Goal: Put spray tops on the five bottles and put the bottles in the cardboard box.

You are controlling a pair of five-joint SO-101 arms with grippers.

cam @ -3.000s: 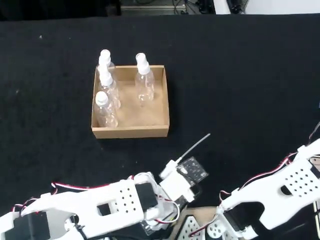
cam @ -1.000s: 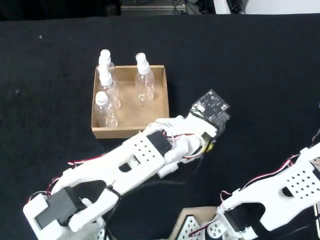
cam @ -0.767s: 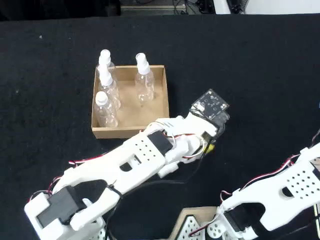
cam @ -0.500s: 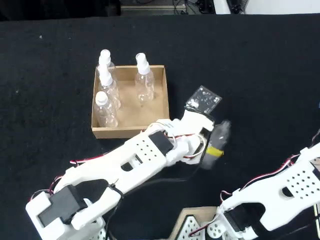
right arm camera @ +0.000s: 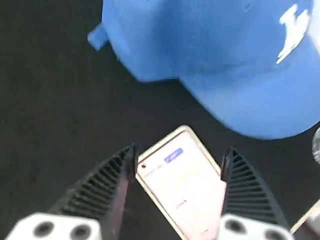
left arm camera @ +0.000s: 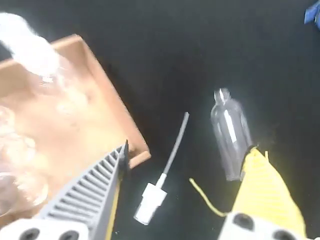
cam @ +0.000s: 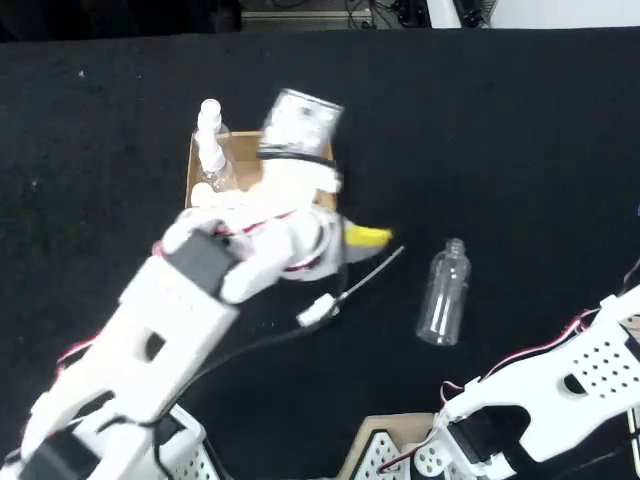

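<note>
A clear bottle (cam: 443,292) without a top lies on its side on the black table, right of the cardboard box (cam: 190,170). A white spray top (cam: 322,310) with its long tube lies loose between box and bottle. My left gripper (cam: 352,236) hangs open above the box's near right corner, holding nothing. In the left wrist view the box (left arm camera: 75,115), spray top (left arm camera: 150,200) and bottle (left arm camera: 231,135) lie below the open gripper (left arm camera: 187,150). Capped bottles (cam: 210,130) stand in the box, partly hidden by the arm. My right gripper (right arm camera: 181,151) is open.
The right arm (cam: 560,390) rests at the table's near right corner. Under its gripper lie a phone (right arm camera: 185,195) and a blue cap (right arm camera: 220,55). Black tabletop stretches to the right of the box and behind the lying bottle.
The left arm swung from the table's middle back over the box. The bottle it held half a second ago now lies on the table, let go.
</note>
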